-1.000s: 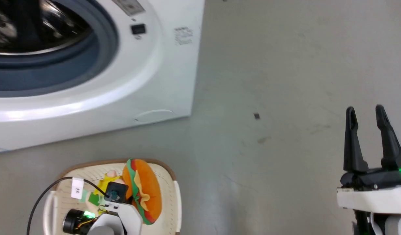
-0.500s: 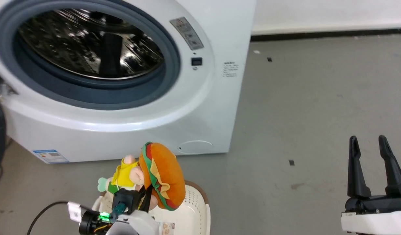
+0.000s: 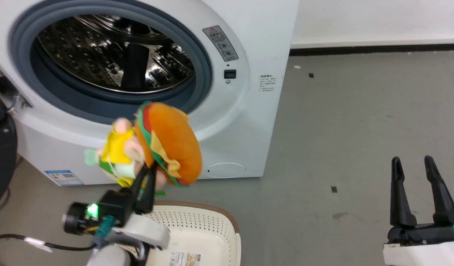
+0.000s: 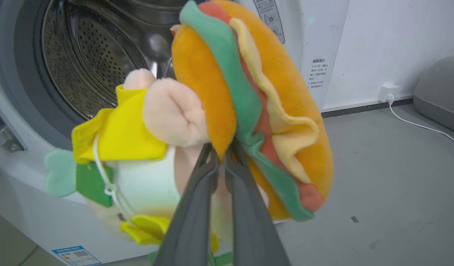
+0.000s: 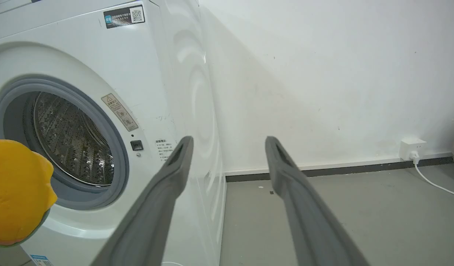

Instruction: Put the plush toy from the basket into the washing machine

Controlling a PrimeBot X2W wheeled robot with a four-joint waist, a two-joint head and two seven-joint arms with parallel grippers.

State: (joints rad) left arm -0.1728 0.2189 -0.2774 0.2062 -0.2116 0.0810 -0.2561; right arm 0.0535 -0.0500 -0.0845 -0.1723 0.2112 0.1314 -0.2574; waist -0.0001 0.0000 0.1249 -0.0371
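- Grey concrete floor [image 3: 341, 129] and a plain white wall [image 5: 323, 74] frame this laundry corner.
- Soft hamburger-shaped plush toy [image 3: 167, 144], an orange bun with red, green and yellow layers and a small pink figure in yellow, hangs in the air before the lower edge of the porthole, above the basket and outside the drum.
- Left gripper [image 4: 220, 157] has its two dark fingers pinched tight on the toy's underside, where the bun meets the figure.
- Large white front-loading washing machine [image 3: 249, 111] stands just behind the toy. Its grey rubber gasket [image 3: 202, 62] rings a shiny perforated steel drum [image 3: 112, 62], and the black round door [image 3: 1, 147] is swung open at the left.
- Cream-white perforated plastic basket [image 3: 227, 218] with a brown woven-look rim sits on the floor below the toy, with a paper label sticker [image 3: 186, 258] on its inner bottom.
- Right gripper [image 3: 412, 159] hovers well apart over the floor, fingers spread and holding nothing.
- White wall socket [image 5: 411, 146] with a plugged-in cable sits by the skirting.
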